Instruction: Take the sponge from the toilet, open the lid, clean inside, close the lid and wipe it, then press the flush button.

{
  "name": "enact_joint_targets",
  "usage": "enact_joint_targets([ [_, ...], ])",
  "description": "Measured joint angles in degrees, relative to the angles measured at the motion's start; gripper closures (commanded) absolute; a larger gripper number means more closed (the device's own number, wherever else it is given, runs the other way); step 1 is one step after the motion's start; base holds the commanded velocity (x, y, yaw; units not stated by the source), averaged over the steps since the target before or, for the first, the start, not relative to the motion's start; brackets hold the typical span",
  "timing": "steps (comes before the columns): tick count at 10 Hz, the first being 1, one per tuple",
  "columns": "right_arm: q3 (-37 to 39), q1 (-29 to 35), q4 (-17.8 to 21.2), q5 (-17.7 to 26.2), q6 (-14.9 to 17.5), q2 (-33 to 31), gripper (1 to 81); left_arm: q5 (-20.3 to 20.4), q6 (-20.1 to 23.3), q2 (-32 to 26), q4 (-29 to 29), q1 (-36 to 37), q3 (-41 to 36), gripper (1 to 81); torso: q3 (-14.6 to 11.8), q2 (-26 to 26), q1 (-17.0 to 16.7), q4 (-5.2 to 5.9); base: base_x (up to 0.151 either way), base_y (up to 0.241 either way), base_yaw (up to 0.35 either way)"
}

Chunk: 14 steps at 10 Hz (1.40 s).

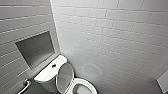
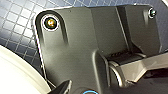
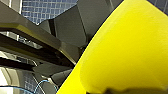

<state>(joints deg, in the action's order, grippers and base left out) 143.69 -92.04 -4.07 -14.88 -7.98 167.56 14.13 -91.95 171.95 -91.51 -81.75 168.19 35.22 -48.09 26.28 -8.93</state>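
The white toilet (image 1: 82, 87) stands at the bottom of the head view, its tank (image 1: 47, 73) against the left wall. The lid (image 1: 65, 75) is raised upright, leaning towards the tank, and the oval bowl lies uncovered below it. The small dark flush button (image 1: 53, 65) sits in the middle of the tank top. In the right wrist view the bright yellow sponge (image 3: 130, 50) looms very large and close, and my right gripper is shut on it. The left wrist view has a curved white toilet surface (image 2: 15, 75) over dark tiled floor (image 2: 15, 22); nothing shows in the left gripper.
White tiled walls close in on both sides of the toilet. A recessed niche (image 1: 36, 48) is set in the left wall, with a metal grab rail (image 1: 23, 86) below it. A white fixture (image 1: 163, 80) shows at the right edge.
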Motion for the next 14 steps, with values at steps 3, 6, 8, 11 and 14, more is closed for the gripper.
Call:
enact_joint_targets([
  [3, 0.1, 0.0, 0.0, 0.0, 0.0, 0.1, 81.1, -9.5, 19.6, 3.5, 11.6, -1.4, -0.1, 1.0, 0.0, 0.0, 0.0, 0.0, 0.0, 0.0, 0.0],
  [6, 0.5, 0.0, 0.0, 0.0, 0.0, 0.1, 81.1, -16.9, 53.9, 4.1, 42.9, -0.9, 0.0, 1.0, 0.0, 0.0, 0.0, 0.0, 0.0, 0.0, 0.0],
  [8, 0.5, 0.0, 0.0, 0.0, 0.0, 0.1, 81.1, -17.0, 73.0, 4.6, 64.6, -0.6, -0.1, 1.0, 0.0, 0.0, 0.0, 0.0, 0.0, 0.0, 0.0],
  [11, 0.5, 0.0, 0.0, 0.0, 0.0, 0.2, 81.1, -15.8, 90.0, 4.9, 86.2, 1.0, -0.3, 1.0, 0.0, 0.0, 0.0, 0.0, 0.0, 0.0, 0.0],
  [14, 0.9, -0.3, 0.0, 0.1, 0.0, 0.2, 81.1, -16.0, 91.9, 5.0, 87.9, 1.6, -0.3, 1.0, 0.0, 0.0, 0.0, 0.0, 0.0, 0.0, 0.0],
])
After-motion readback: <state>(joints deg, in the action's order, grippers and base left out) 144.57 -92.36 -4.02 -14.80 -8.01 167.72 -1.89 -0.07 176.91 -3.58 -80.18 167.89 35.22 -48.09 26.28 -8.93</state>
